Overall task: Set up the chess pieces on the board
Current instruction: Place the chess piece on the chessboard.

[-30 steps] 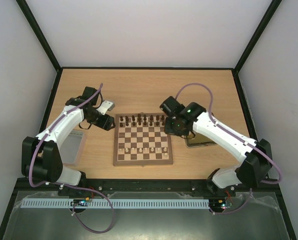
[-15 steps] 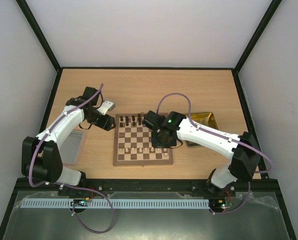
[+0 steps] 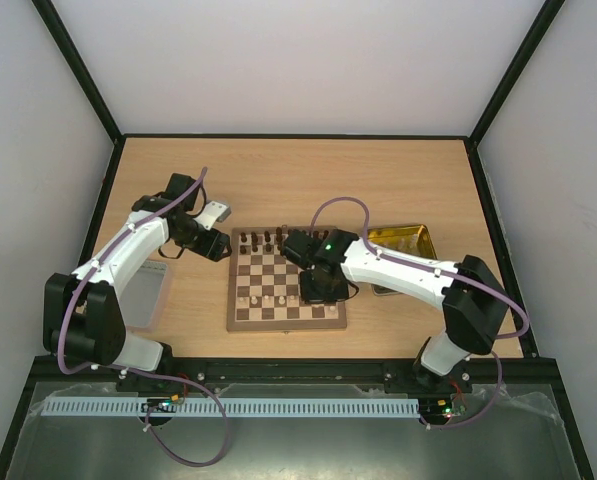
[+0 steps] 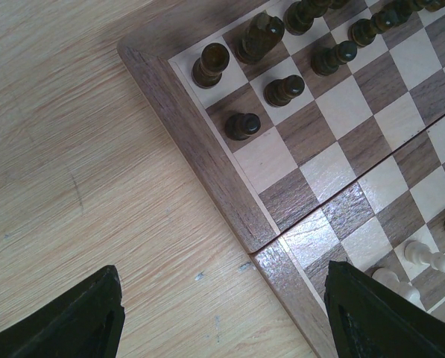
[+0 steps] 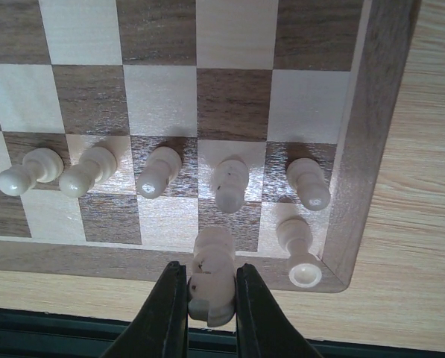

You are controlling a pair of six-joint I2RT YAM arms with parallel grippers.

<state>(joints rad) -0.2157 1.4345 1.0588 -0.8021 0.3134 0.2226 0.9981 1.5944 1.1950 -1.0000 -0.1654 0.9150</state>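
The right gripper [image 5: 209, 302] pinches a pale cream piece [image 5: 212, 272], perhaps a knight. It sits low in the centre of the wrist view, over the glossy dark rim of the board [image 5: 371, 112] and beside a row of turned cream pawns [image 5: 229, 183]. The left gripper [image 4: 226, 313] hangs spread at the board's left edge. The table [image 3: 278, 175] is pale grained wood, and plain white walls [image 3: 278, 60] stand around it.

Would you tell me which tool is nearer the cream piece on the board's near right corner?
Right. The right tool, gripping another cream piece, is beside the corner piece; the left tool sits at the board's left edge.
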